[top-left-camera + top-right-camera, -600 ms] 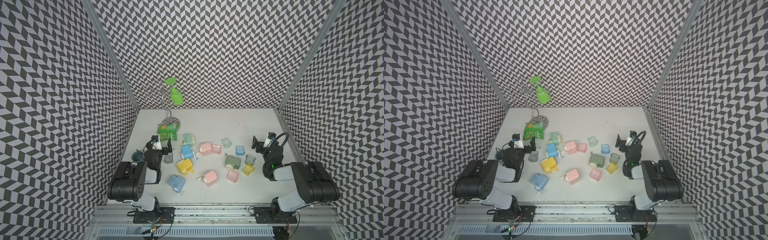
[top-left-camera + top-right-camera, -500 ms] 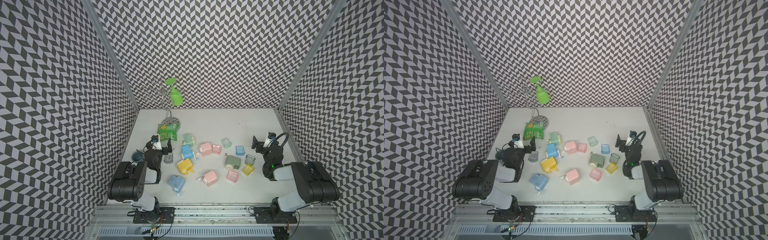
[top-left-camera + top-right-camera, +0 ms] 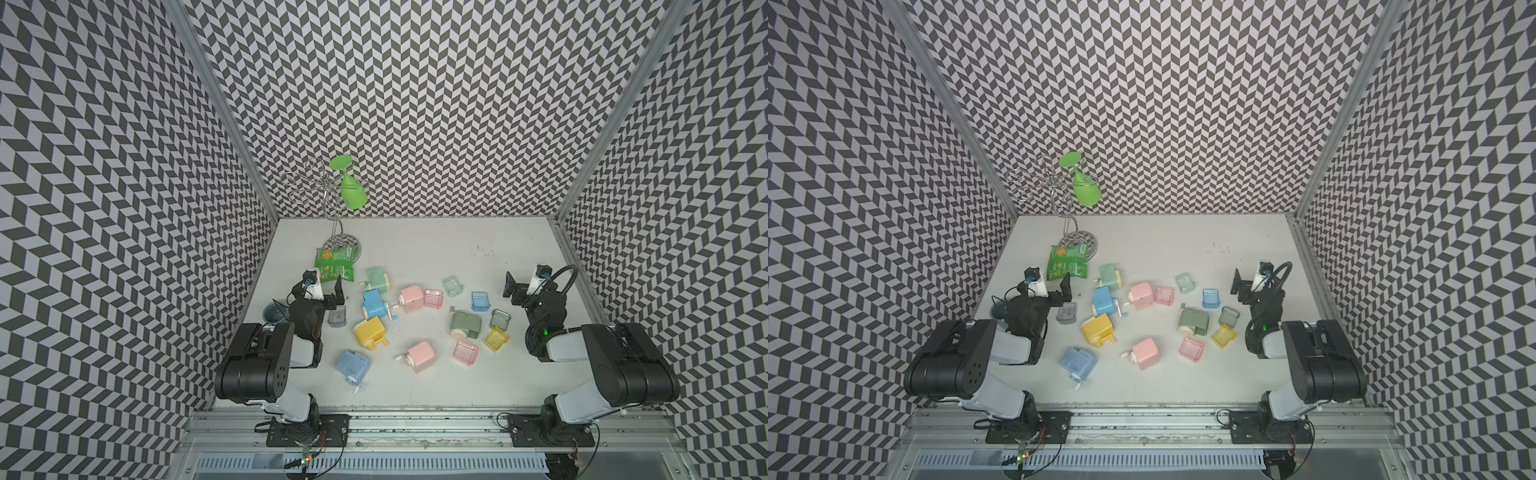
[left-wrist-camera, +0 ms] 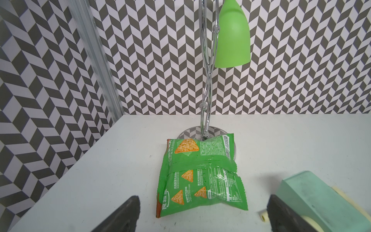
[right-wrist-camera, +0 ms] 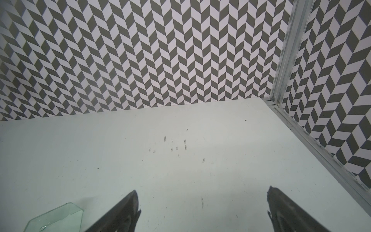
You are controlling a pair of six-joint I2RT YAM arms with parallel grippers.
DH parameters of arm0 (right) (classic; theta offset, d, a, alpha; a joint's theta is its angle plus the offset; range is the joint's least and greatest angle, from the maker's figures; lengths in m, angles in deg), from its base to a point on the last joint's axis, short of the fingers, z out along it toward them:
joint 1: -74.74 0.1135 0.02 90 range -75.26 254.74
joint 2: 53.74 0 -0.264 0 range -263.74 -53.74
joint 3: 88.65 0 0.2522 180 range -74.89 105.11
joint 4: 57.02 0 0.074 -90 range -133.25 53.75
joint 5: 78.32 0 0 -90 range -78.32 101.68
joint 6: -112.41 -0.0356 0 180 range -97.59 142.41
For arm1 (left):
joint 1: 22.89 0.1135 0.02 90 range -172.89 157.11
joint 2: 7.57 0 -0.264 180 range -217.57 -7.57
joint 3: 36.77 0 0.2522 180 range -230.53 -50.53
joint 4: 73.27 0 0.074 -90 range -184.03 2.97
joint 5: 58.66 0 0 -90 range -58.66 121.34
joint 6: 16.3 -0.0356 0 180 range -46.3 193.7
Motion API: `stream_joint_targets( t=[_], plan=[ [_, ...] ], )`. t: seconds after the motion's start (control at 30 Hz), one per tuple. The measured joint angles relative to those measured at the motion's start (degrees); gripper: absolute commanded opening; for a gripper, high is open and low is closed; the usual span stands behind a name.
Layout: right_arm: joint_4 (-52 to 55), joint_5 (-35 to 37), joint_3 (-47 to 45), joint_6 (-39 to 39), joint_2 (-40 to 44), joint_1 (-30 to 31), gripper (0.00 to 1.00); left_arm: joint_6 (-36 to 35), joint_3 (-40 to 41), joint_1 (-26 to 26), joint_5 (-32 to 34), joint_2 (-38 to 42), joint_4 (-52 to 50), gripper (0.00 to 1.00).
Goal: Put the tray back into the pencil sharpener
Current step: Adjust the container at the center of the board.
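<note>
Several pastel pencil sharpeners lie across the table in both top views, among them a yellow one (image 3: 369,331), a blue one (image 3: 372,304) and a sage green one (image 3: 466,325). Loose trays lie among them: a grey tray (image 3: 336,316), a pink tray (image 3: 465,352) and a yellow tray (image 3: 496,339). My left gripper (image 3: 326,291) stands open just behind the grey tray, holding nothing. At the right side my right gripper (image 3: 524,286) is open over bare table, behind a blue tray (image 3: 479,301). A mint sharpener (image 4: 313,196) shows beside the left gripper (image 4: 202,198).
A green snack bag (image 4: 200,176) lies in front of the left gripper, against the base of a chrome glass stand (image 3: 334,220) that carries a green wine glass (image 3: 353,193). A clear mint tray (image 5: 58,219) lies beside the right gripper (image 5: 201,190). Patterned walls enclose three sides.
</note>
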Motion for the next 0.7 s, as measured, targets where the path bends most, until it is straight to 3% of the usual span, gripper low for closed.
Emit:
stream_joint_targets(
  t=[0.13, 0.27, 0.5, 0.6, 0.7],
  plan=[
    [-1.97, 0.83, -1.38, -0.11, 0.57, 0.00, 0.99, 0.13, 0.00, 0.00, 0.55, 0.11, -0.02, 1.00],
    [-0.20, 2.49, -3.39, -0.55, 7.52, 0.00, 0.99, 0.79, -0.02, 0.00, 3.10, 5.22, -4.33, 1.00],
    [16.22, 3.80, 4.02, -6.64, 21.20, 0.00, 0.99, 3.48, -2.69, 0.00, 7.23, 22.36, -13.94, 1.00],
    [24.11, 3.72, 7.63, -12.81, 24.37, -0.07, 0.99, 8.74, -7.91, -0.09, 11.76, 26.88, -22.14, 1.00],
    [30.12, 0.13, 9.33, -17.03, 26.67, -0.17, 0.99, 11.28, -14.21, 0.35, 11.52, 29.27, -30.38, 1.00]
  ],
)
